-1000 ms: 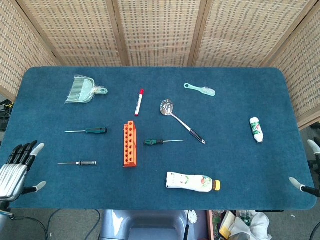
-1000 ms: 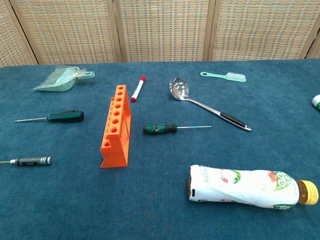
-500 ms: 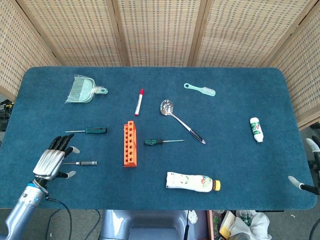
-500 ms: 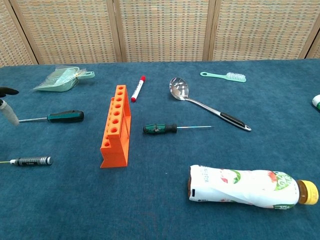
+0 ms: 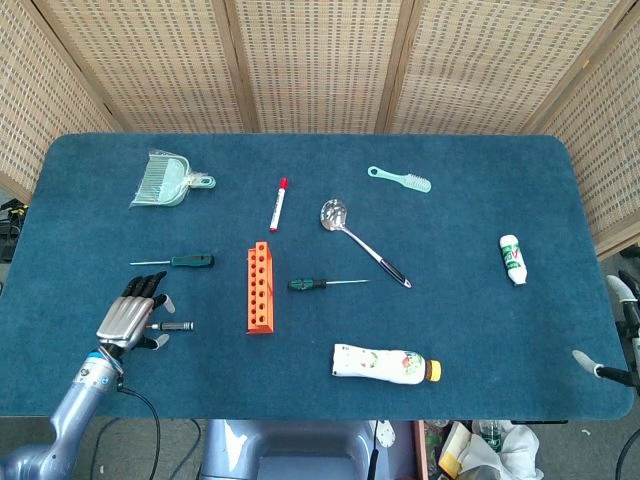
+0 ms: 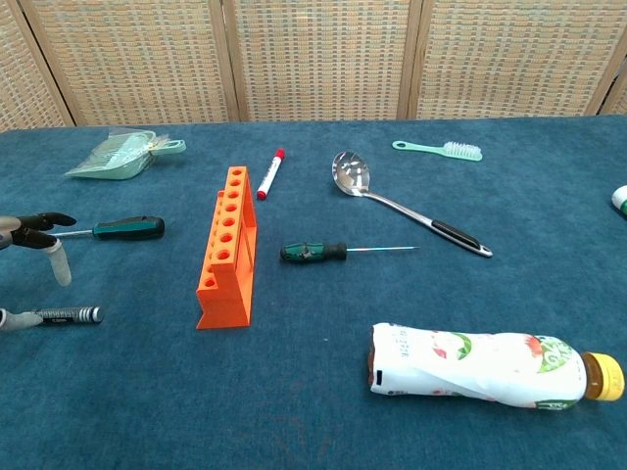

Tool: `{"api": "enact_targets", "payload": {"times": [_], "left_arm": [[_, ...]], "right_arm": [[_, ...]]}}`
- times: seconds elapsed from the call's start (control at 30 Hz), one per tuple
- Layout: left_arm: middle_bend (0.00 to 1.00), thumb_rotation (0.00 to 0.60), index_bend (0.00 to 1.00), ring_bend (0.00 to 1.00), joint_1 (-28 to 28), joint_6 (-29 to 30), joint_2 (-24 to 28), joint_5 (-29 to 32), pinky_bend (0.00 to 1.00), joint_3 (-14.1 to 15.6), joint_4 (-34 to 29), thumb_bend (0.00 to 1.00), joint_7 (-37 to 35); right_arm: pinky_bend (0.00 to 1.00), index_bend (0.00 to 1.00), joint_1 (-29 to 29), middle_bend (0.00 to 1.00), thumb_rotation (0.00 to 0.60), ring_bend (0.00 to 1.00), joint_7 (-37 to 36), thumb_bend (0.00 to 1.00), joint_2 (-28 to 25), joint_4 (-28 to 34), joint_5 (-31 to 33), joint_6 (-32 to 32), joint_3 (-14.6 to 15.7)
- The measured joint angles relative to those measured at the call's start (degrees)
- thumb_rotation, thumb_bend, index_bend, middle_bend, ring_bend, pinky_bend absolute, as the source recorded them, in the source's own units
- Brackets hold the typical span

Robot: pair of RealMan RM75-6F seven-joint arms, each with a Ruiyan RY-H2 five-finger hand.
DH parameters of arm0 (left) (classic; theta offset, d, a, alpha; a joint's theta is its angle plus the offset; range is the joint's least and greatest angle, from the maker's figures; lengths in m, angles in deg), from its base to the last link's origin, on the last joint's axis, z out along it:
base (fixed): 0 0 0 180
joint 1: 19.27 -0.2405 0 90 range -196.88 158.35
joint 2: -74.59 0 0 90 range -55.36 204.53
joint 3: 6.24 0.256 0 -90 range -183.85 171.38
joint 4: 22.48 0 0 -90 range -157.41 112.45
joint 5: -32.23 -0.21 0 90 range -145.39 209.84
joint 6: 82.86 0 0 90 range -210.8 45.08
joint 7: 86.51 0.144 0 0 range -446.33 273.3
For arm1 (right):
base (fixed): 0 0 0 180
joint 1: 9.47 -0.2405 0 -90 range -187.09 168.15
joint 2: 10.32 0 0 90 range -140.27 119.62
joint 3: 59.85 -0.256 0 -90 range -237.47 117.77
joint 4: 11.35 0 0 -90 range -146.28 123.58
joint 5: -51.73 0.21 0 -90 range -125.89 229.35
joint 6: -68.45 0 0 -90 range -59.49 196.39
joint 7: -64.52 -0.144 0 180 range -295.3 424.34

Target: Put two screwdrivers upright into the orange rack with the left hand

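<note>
The orange rack (image 5: 260, 288) (image 6: 227, 245) stands left of the table's middle, its holes facing up. Three screwdrivers lie flat. A green-handled screwdriver (image 5: 190, 261) (image 6: 127, 228) is left of the rack. A small black-handled screwdriver (image 5: 176, 326) (image 6: 65, 314) lies nearer the front. Another green-handled screwdriver (image 5: 310, 284) (image 6: 313, 252) is right of the rack. My left hand (image 5: 132, 315) (image 6: 34, 231) hovers over the small one's thin shaft, fingers spread, holding nothing. My right hand (image 5: 622, 297) shows only at the table's right edge, fingers apart and empty.
A flattened bottle (image 5: 385, 363) lies in front of the rack to its right. Further back are a red marker (image 5: 277, 203), a metal spoon (image 5: 362, 241), a mint brush (image 5: 399, 179) and a dustpan (image 5: 165, 180). A small white bottle (image 5: 512, 259) is far right.
My left hand has moved in from the table's left front corner toward the rack and now hangs over the small black-handled screwdriver's shaft. No object has moved.
</note>
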Motion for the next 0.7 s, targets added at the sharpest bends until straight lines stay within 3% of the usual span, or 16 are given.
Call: {"api": "enact_targets", "payload": {"times": [0.7], "left_arm": [[0.00,0.600,0.47,0.00,3.5,-1.3,-3.9,6.8,0.00,0.8,1.1,0.35,6.5]], "right_arm": [[0.00,0.00,-0.4,0.00,0.600,0.00,0.0,0.00,0.1,-0.1,0.7,-0.9,-0.1]]}}
